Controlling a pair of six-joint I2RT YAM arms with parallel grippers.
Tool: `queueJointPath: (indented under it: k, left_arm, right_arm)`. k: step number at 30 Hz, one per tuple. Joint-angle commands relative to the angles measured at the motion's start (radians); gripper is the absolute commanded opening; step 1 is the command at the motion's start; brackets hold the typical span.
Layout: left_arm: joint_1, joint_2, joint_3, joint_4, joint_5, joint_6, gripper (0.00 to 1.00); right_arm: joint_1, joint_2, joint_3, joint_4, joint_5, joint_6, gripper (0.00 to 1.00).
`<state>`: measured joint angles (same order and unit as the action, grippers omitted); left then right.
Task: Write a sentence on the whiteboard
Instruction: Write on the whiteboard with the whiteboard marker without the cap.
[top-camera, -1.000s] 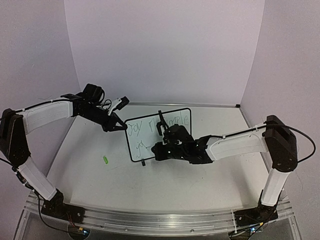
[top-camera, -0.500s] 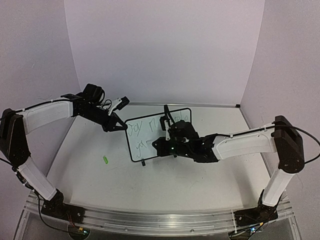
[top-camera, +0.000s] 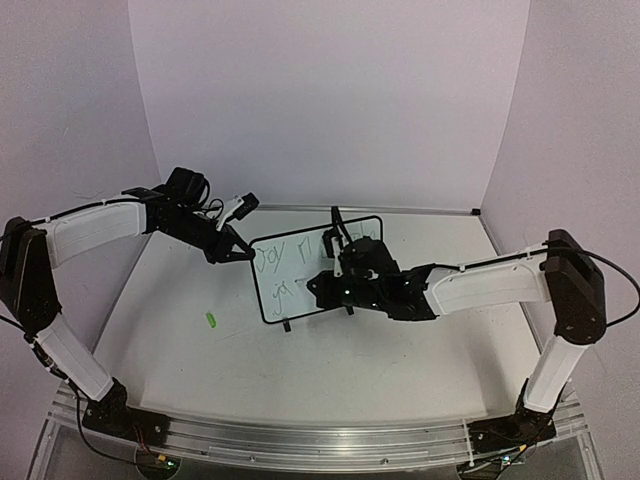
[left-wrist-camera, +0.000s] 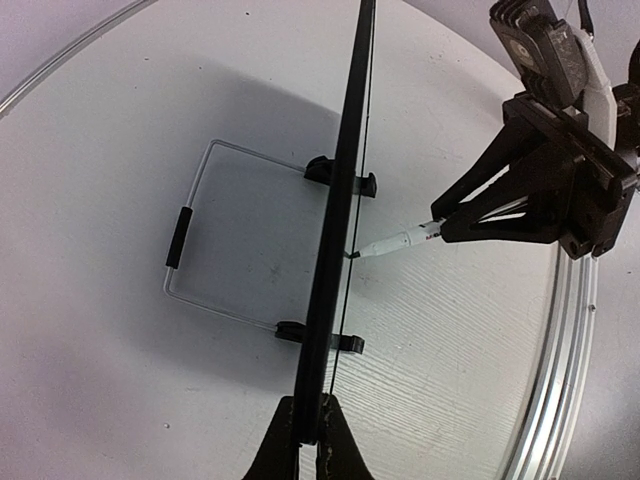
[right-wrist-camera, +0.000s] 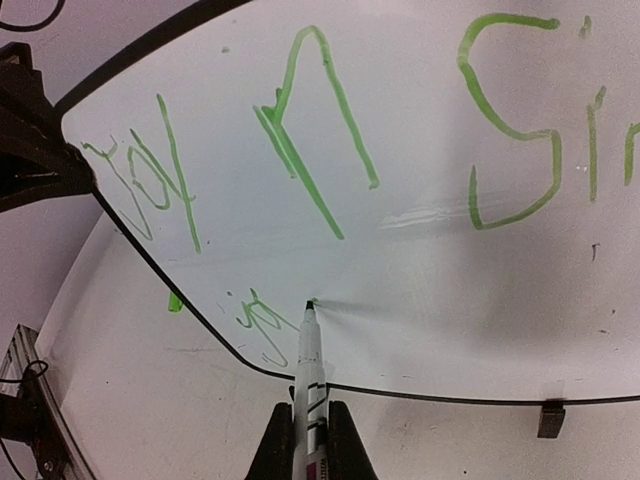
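Whiteboard (right-wrist-camera: 430, 300) upright on counter (top-camera: 200, 360), edge pinched in clenched left end effector (left-wrist-camera: 308, 432) | right end effector (right-wrist-camera: 310, 442) clamped on marker (right-wrist-camera: 308, 365), tip touching board beneath green sentence (top-camera: 272, 258)'s top line.

marker (right-wrist-camera: 309, 360) tip touching whiteboard (right-wrist-camera: 450, 290), upright on table (top-camera: 200, 360)

A white table (top-camera: 180, 360) carries a small green cap-like piece (top-camera: 211, 320) lying on its left half, alone. An aluminium rail (top-camera: 320, 440) runs along the near edge. Lavender backdrop walls (top-camera: 330, 100) enclose the left, far and right sides.
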<state>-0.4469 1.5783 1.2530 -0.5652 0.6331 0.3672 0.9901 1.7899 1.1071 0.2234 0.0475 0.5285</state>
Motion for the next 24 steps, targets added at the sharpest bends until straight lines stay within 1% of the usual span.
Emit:
queueJointPath:
  k: [1, 8, 16, 20, 24]
  left_arm:
    - [-0.010, 0.037, 0.005, -0.044, -0.091, 0.044, 0.00]
    - [-0.010, 0.035, 0.004, -0.045, -0.091, 0.044, 0.00]
    - [-0.010, 0.032, 0.005, -0.045, -0.092, 0.044, 0.00]
    - [-0.010, 0.031, 0.005, -0.046, -0.091, 0.043, 0.00]
    - [-0.010, 0.031, 0.006, -0.045, -0.087, 0.043, 0.00]
  right_arm:
    - [-0.013, 0.031, 0.040, -0.004, -0.009, 0.002, 0.00]
    - [-0.011, 0.072, 0.045, -0.044, -0.057, 0.019, 0.00]
    - [-0.011, 0.115, 0.068, -0.045, -0.088, 0.022, 0.00]
    - [-0.011, 0.085, 0.050, -0.032, -0.086, 0.014, 0.00]
    - [-0.011, 0.007, -0.029, 0.053, -0.093, 0.013, 0.00]
